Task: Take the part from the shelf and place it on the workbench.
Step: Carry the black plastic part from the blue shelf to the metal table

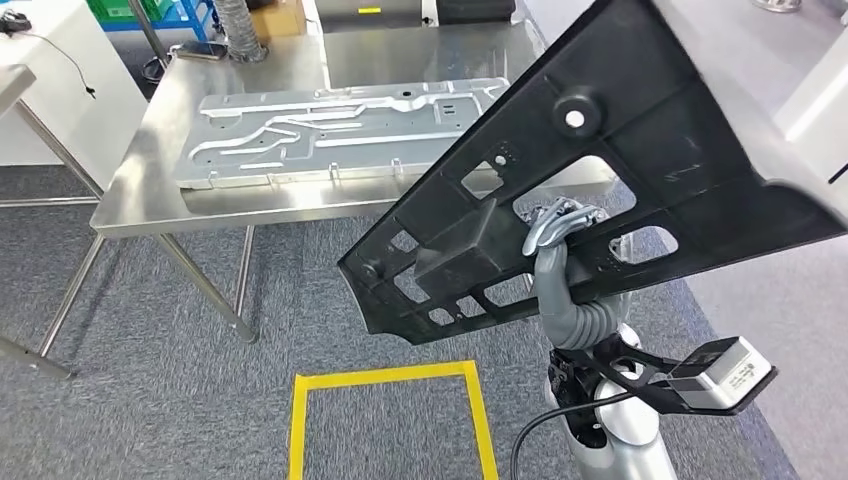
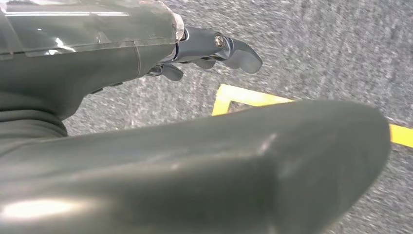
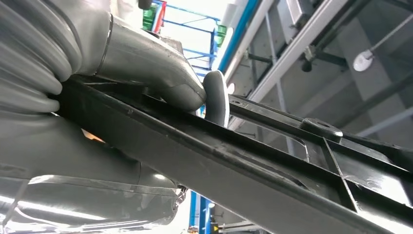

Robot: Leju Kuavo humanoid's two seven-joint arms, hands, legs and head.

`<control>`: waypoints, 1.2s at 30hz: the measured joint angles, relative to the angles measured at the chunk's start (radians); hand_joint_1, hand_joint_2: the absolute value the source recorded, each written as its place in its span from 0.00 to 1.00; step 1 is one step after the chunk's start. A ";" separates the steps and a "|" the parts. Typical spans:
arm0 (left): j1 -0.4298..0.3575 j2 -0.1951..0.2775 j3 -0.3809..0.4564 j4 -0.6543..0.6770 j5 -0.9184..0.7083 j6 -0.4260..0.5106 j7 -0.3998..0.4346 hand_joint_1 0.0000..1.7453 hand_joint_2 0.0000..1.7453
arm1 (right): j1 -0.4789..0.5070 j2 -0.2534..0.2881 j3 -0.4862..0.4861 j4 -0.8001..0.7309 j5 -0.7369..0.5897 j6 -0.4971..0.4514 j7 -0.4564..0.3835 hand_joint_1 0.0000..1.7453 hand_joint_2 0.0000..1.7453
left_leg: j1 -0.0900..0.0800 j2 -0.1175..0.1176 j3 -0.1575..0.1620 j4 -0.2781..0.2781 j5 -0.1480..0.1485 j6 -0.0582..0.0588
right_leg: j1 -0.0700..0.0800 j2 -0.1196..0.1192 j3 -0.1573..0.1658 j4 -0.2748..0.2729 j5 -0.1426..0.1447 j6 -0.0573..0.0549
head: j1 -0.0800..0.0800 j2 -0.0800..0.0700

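right hand (image 1: pixel 560 225) grips black part (image 1: pixel 600 170), long axis slanting up-right.

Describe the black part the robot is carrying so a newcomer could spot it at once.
Start at the steel workbench with the silver stamped panel lying on it. In front of it, held up over the grey carpet, the right hand grips a large flat black plastic part. Unlike the shiny panel, it is matte black, ribbed, and full of cut-outs.
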 joint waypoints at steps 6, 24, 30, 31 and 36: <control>-0.009 -0.005 0.000 0.000 -0.001 0.002 -0.001 0.00 0.00 | -0.013 -0.002 0.002 -0.002 0.018 -0.023 0.021 1.00 1.00 | 0.010 -0.006 0.075 -0.056 0.042 0.011 | -0.001 -0.003 -0.045 0.149 0.007 0.033 | -0.001 0.000; -0.005 -0.014 0.001 0.000 0.004 -0.008 -0.003 0.00 0.00 | -0.019 -0.014 -0.001 0.019 0.154 -0.117 0.055 1.00 1.00 | 0.025 0.002 -0.023 0.213 -0.101 -0.060 | -0.023 -0.014 -0.077 -0.005 0.067 -0.001 | -0.001 0.000; 0.005 -0.014 0.002 0.000 0.001 -0.010 -0.006 0.00 0.00 | -0.087 -0.018 -0.034 0.038 0.463 -0.324 0.120 1.00 1.00 | 0.020 0.009 -0.051 -0.003 0.076 -0.039 | -0.021 -0.007 0.015 -0.007 -0.016 0.015 | -0.001 0.000; 0.007 -0.014 0.002 0.000 0.000 -0.012 -0.007 0.00 0.00 | -0.103 -0.020 -0.039 0.046 0.508 -0.346 0.138 1.00 1.00 | 0.017 0.010 -0.048 -0.026 0.110 -0.035 | -0.020 -0.005 0.021 -0.008 -0.025 0.020 | -0.001 0.000; 0.004 -0.014 0.002 0.000 -0.003 -0.016 -0.010 0.00 0.00 | -0.146 -0.029 -0.053 0.070 0.623 -0.393 0.181 1.00 1.00 | 0.014 0.008 -0.040 -0.034 0.107 -0.027 | -0.019 -0.002 0.035 -0.011 -0.028 0.032 | -0.001 0.000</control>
